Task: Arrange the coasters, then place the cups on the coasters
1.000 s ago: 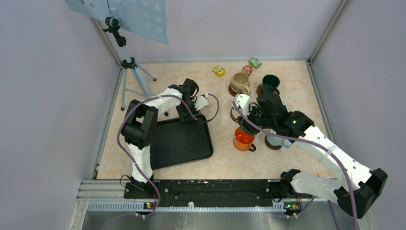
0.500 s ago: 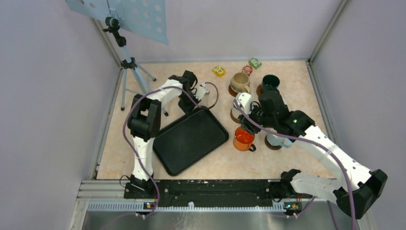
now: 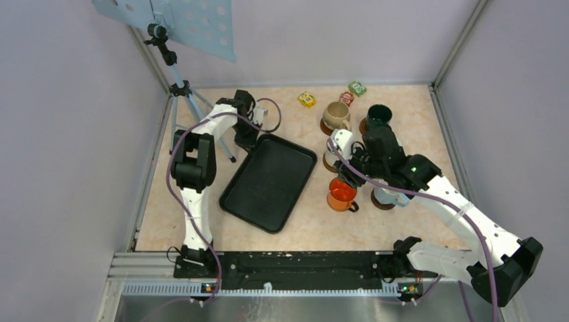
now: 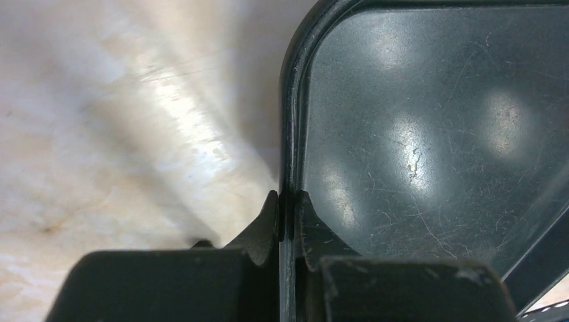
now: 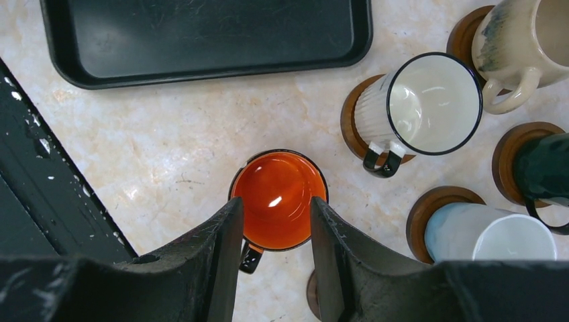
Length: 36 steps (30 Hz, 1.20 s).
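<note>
table (image 3: 305, 231): beige marble-look top, walls on three sides. Bearings below are on the top view, 12 = far wall.
tray (image 3: 268, 181): black, rectangular, lying skewed at 9 o'clock of the mug group. Long axis runs roughly 1 to 7.
stand (image 3: 181, 90): tripod at the table's 11 o'clock corner, carrying a pale blue perforated panel.
left gripper (image 3: 245, 137): at the tray's 11 o'clock corner. Wrist view shows the jaws clamped tight on the tray rim, one finger inside and one outside.
right gripper (image 5: 275, 208): jaws partway open, hovering well above the orange mug, gap narrower than the mug's rim. Nothing held.
orange mug (image 3: 341, 193): upright at 6 o'clock of the group, on bare tabletop as far as shows.
beige mug (image 3: 335, 115): 12 o'clock of the group, on a coaster.
dark green mug (image 3: 379, 115): just at 3 o'clock of the beige one, on a coaster.
dark-rimmed white mug (image 5: 429, 100): 9 o'clock side of the group, on a coaster.
blue-handled mug (image 3: 389, 196): 3 o'clock of the orange mug, on a coaster.
coasters (image 5: 429, 201): brown discs, one under each of those four mugs. One more edge shows at the right wrist view's bottom.
blocks (image 3: 306, 99): yellow, red and green, at 12 o'clock by the far wall.
</note>
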Available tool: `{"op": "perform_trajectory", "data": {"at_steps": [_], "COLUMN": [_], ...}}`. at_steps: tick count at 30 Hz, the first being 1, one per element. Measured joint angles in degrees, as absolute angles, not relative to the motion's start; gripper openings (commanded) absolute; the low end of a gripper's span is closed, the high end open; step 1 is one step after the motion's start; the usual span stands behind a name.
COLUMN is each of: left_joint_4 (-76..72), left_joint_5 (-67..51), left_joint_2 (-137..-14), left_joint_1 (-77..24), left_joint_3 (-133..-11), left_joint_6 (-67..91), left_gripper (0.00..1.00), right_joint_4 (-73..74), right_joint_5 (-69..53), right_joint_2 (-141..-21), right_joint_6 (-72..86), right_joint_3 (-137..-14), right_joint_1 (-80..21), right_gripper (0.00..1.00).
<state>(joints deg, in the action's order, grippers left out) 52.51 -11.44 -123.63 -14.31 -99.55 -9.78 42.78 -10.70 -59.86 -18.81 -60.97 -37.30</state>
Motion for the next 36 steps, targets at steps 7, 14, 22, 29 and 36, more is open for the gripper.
{"op": "perform_trajectory", "data": {"at_steps": [7, 14, 22, 29, 36], "left_joint_4": [50.57, 49.28, 47.77, 46.26, 45.34], "left_joint_5": [-9.1, -6.79, -2.37, -0.23, 1.83], "left_joint_2": [-123.52, -121.34, -118.74, -116.71, -113.65], "left_joint_1": [-12.27, -12.53, -12.53, -12.51, -12.51], "left_joint_3": [-98.3, -95.46, -93.23, -89.78, -87.26], "left_joint_6": [-1.52, 6.13, 11.03, 13.85, 16.08], "left_gripper": [0.0, 0.0, 0.0, 0.04, 0.07], "right_joint_4": [42.81, 42.83, 42.83, 42.83, 42.85], "right_joint_5": [-11.11, -11.79, -11.92, -12.29, -12.86], "right_joint_2": [-59.86, -59.86, -59.86, -60.53, -61.23], "right_joint_6": [-18.81, -18.79, -18.79, -18.63, -18.15], "right_joint_3": [-60.97, -60.97, -60.97, -60.97, -60.97], "right_joint_1": [-37.21, -37.19, -37.19, -36.97, -36.95], "right_gripper": [0.41, 0.41, 0.41, 0.41, 0.41]}}
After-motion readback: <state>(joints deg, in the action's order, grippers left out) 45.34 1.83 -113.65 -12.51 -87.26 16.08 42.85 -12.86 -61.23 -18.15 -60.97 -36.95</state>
